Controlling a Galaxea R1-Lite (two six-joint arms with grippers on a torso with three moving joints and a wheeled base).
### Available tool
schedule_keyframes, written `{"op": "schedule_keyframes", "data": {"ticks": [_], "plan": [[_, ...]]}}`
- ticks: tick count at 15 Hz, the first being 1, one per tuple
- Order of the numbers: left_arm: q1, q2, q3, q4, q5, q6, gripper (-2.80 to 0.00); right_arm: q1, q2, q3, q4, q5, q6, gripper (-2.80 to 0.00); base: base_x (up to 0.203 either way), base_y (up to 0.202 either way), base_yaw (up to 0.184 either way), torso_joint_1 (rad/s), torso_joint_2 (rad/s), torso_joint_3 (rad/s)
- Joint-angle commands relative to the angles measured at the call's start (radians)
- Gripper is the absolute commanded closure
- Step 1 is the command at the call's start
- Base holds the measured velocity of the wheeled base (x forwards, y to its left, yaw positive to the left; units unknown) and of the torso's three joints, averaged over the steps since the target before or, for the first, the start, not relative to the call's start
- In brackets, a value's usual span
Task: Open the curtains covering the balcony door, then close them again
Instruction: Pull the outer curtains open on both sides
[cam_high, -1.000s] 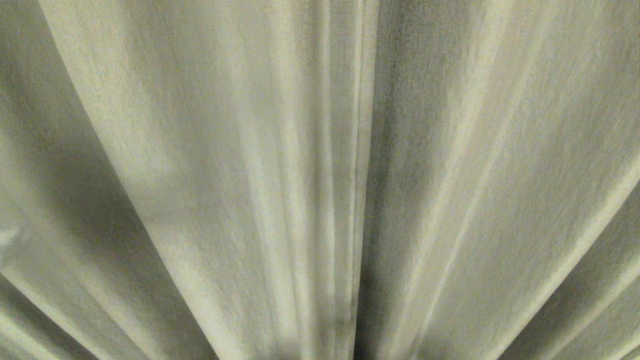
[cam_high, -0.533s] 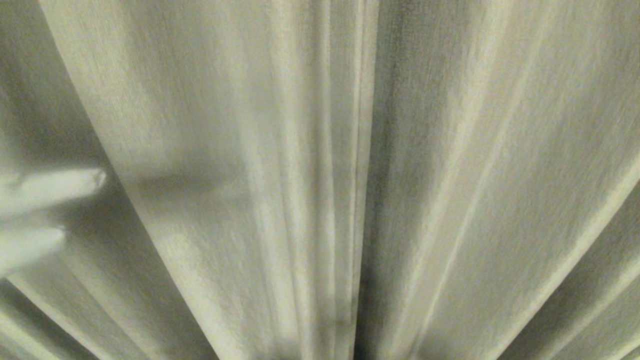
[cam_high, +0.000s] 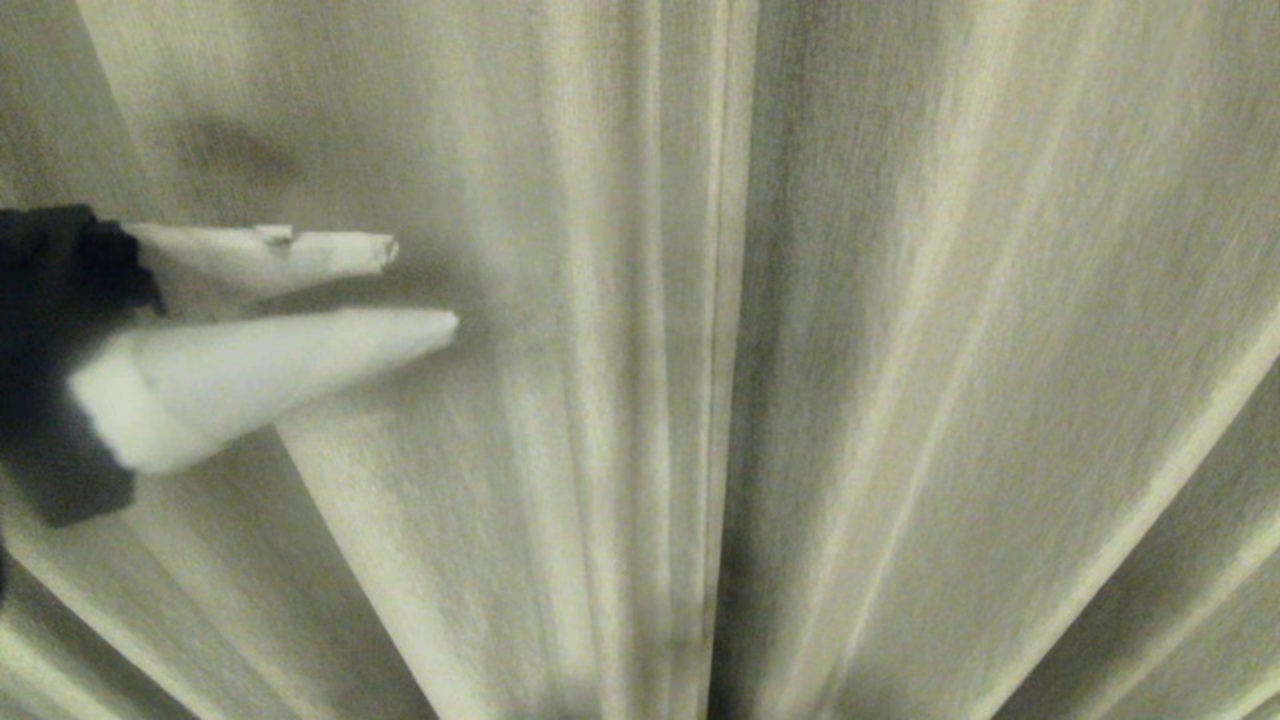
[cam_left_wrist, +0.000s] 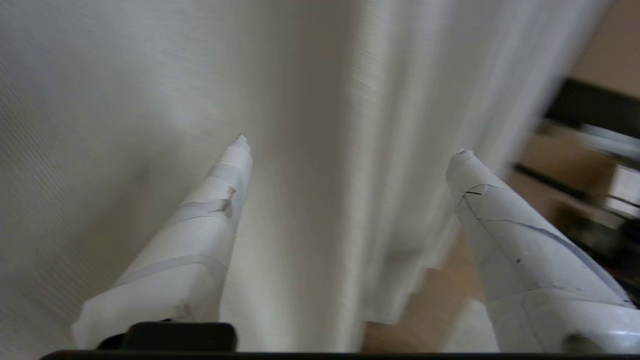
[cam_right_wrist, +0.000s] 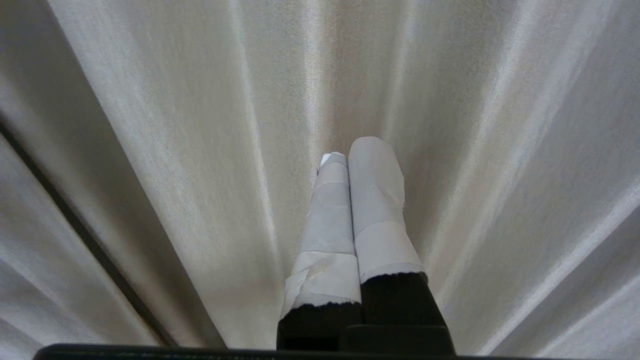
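Cream pleated curtains (cam_high: 900, 300) are hanging drawn together and filling the whole head view, their two inner edges meeting at a dark seam (cam_high: 718, 400) just right of centre. Left gripper (cam_high: 420, 285) is reaching in from the left at mid height, white taped fingers (cam_left_wrist: 210, 225) standing spread apart with nothing between them, tips pointing toward the seam in front of the left panel's folds; touching or not, cannot tell. Right gripper (cam_right_wrist: 357, 155) is sitting low before the fabric, fingers pressed together and empty.
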Motion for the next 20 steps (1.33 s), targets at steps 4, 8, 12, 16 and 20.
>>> {"op": "schedule_keyframes", "data": {"ticks": [4, 8, 12, 16, 20], "plan": [[-0.124, 0.221, -0.171, -0.002, 0.411, 0.04, -2.8, 0.0, 0.0, 0.0, 0.0, 0.0, 0.0, 0.0, 0.0, 0.0, 0.0, 0.0, 0.0, 0.0], [-0.126, 0.327, -0.272, -0.068, 0.464, 0.054, -2.8, 0.0, 0.0, 0.001, 0.0, 0.0, 0.0, 0.0, 0.0, 0.0, 0.0, 0.0, 0.0, 0.0], [-0.144, 0.35, -0.327, -0.135, 0.465, 0.051, -2.8, 0.0, 0.0, 0.001, 0.0, 0.0, 0.0, 0.0, 0.0, 0.0, 0.0, 0.0, 0.0, 0.0], [-0.184, 0.272, -0.324, -0.088, 0.464, 0.05, -2.8, 0.0, 0.0, 0.001, 0.0, 0.0, 0.0, 0.0, 0.0, 0.0, 0.0, 0.0, 0.0, 0.0], [-0.265, 0.174, -0.323, 0.027, 0.464, 0.046, -2.8, 0.0, 0.0, 0.0, 0.0, 0.0, 0.0, 0.0, 0.0, 0.0, 0.0, 0.0, 0.0, 0.0]]}}
